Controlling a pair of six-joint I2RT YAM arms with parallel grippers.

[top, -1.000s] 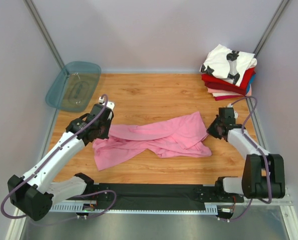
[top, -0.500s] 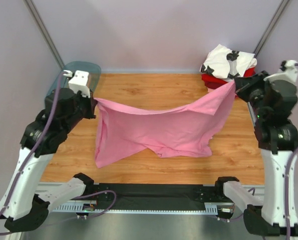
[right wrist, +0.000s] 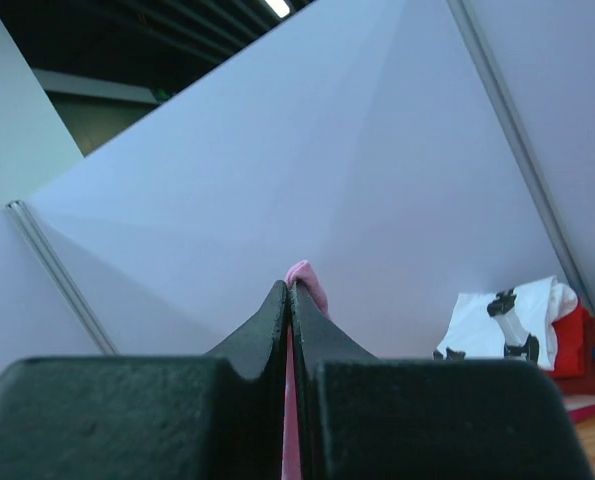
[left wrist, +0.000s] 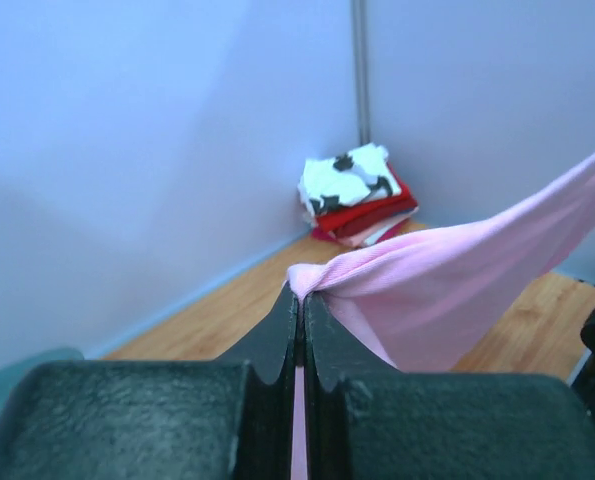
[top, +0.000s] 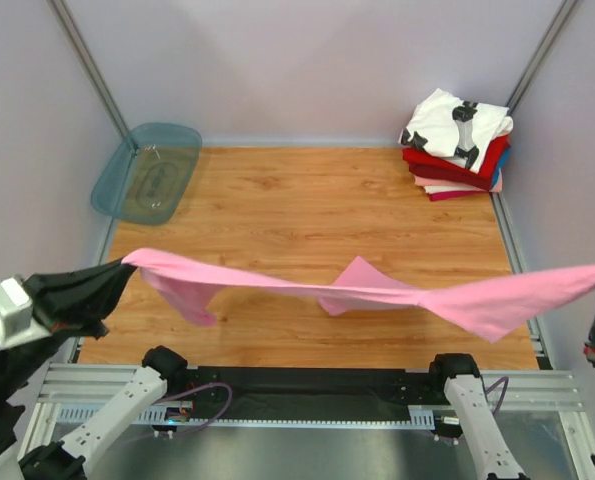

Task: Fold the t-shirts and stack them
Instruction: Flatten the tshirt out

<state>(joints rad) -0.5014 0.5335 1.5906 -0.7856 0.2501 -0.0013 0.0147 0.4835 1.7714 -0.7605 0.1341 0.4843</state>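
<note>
- The left claw point(top: 120, 269) is high above the near left corner, clenched on one end of the pink t-shirt point(top: 487, 305). In its wrist view, the two dark fingers point(left wrist: 272, 335) are pressed together with a thin strip of pink cloth pinched between them.
- The clear teal tray point(top: 107, 185) sits at the far left corner, leaning partly off the edge of the wooden table point(top: 297, 200), well apart from the shirt.
- The pink t-shirt is pulled into a long, narrow band in the air across the near side of the table, running from one claw to the other. A loose part droops near the left end. A flap in the middle hangs toward the wood, and I cannot tell whether it touches.
- The stack of folded t-shirts point(top: 457, 150) lies in the far right corner. A white shirt with black print point(top: 442, 115) is on top, with red point(top: 485, 160), blue and pale layers beneath it.
- The right claw point(right wrist: 289, 290) is clenched on the shirt's other end, with pink cloth poking out above its closed tips. In the top view, that end runs off the right edge.
</note>
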